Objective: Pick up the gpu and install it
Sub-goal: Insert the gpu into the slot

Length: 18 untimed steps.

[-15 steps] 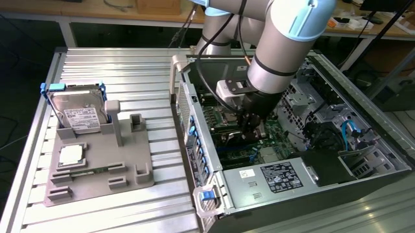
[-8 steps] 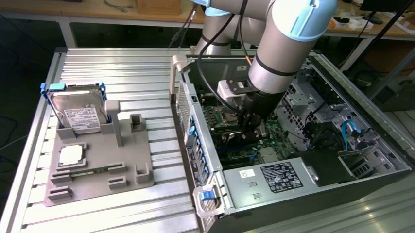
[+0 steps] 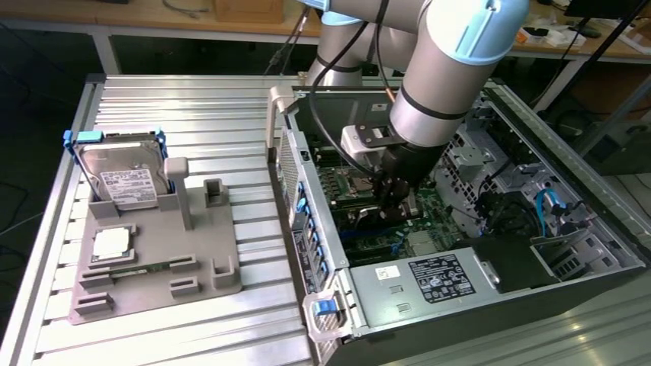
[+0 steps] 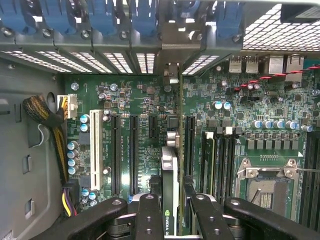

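Claw point(image 4: 172, 212) pinching gpu point(image 4: 170, 175) edge-on above motherboard point(image 4: 140, 100), black slots point(image 4: 134, 155) alongside

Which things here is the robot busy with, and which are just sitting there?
Busy with:
- thin dark gpu card with silver bracket, held edge-on by the black gripper
- green motherboard with long black slots in the open grey computer case

Just sitting there:
- silver hard drive in blue frame
- slim green RAM stick
- grey plastic parts holder
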Motion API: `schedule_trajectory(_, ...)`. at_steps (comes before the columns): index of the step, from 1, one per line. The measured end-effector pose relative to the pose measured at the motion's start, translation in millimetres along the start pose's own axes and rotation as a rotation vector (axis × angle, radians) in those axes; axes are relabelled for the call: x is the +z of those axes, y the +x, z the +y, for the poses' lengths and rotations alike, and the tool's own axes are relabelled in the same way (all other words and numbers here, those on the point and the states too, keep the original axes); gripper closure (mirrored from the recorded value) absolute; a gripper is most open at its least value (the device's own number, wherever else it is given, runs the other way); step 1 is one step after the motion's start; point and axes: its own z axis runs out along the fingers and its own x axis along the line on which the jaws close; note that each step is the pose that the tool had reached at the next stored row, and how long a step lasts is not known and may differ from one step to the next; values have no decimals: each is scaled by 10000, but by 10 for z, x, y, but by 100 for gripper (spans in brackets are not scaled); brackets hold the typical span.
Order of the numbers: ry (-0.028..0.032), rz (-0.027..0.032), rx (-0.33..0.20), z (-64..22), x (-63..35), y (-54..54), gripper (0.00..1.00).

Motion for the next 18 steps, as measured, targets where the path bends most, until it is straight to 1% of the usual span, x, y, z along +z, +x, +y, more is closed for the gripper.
schedule_trajectory(8, 3, 2, 97, 2, 0, 0, 73)
schedule_trajectory(13, 8, 3, 96, 37, 0, -1, 73)
schedule_trajectory(18, 9, 3, 96, 41, 3, -1, 73)
